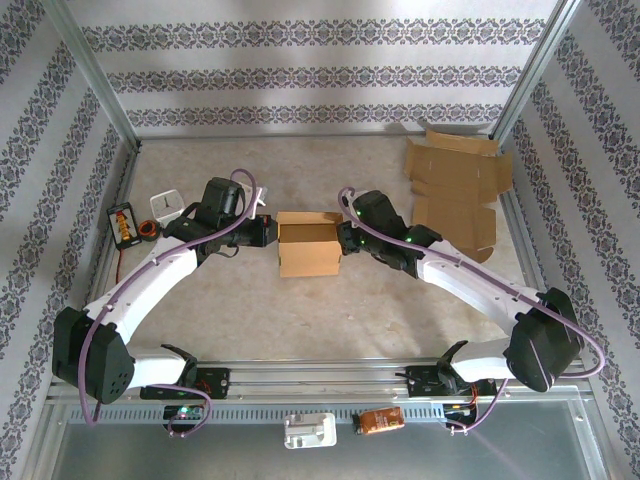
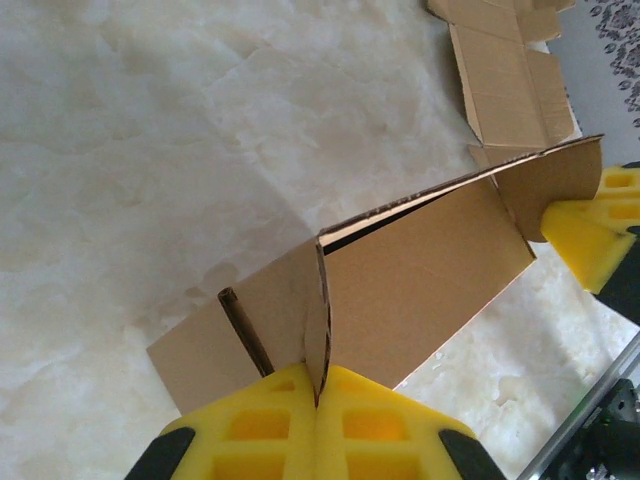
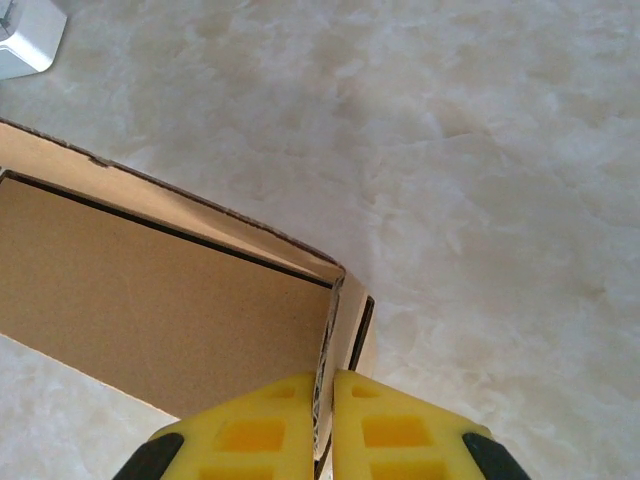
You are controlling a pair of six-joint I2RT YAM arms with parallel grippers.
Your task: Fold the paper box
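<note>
A robot lab test cell: aluminium frame posts (image 1: 90,72) and wallpaper-patterned panels (image 1: 320,70) enclose a marble-look table (image 1: 320,320), left arm (image 1: 150,275) and right arm (image 1: 470,275) bolted to its rail (image 1: 320,380)

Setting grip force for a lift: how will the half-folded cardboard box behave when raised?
Probably light: the box is thin, empty cardboard. Likely to flex or skew, since the left pincer and right pincer each pinch just one thin wall. Pushed, it would probably slide on the smooth table rather than tip, sitting low and wide.
</note>
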